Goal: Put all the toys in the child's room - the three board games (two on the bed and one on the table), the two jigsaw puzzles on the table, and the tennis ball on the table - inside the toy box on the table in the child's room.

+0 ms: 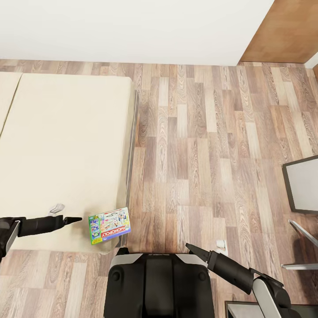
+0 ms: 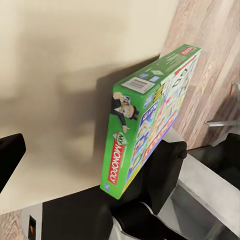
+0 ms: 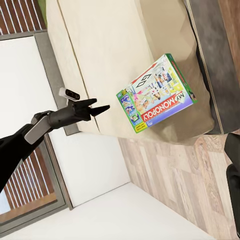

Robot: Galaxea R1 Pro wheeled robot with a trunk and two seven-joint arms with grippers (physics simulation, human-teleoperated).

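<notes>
Evidently little can be counted as done: no toy box is seen, and one board game, the Monopoly box (image 1: pixel 109 225), is still lying flat on the near right corner of the bed (image 1: pixel 62 145), just at the mattress edge beside the wood floor (image 1: pixel 207 150). It has not been picked up. Judged from this, the game is yet to be grasped and carried to the toy box.

The left gripper (image 1: pixel 74 219) is held just left of the box, apart from it, its fingers parted and holding nothing. For the right gripper (image 1: pixel 193 248), near the robot's trunk, it cannot be told whether the fingers are parted; nothing is held.

The box is noted as thin, rectangular, green-edged, with a busy cartoon lid and red logo band.
</notes>
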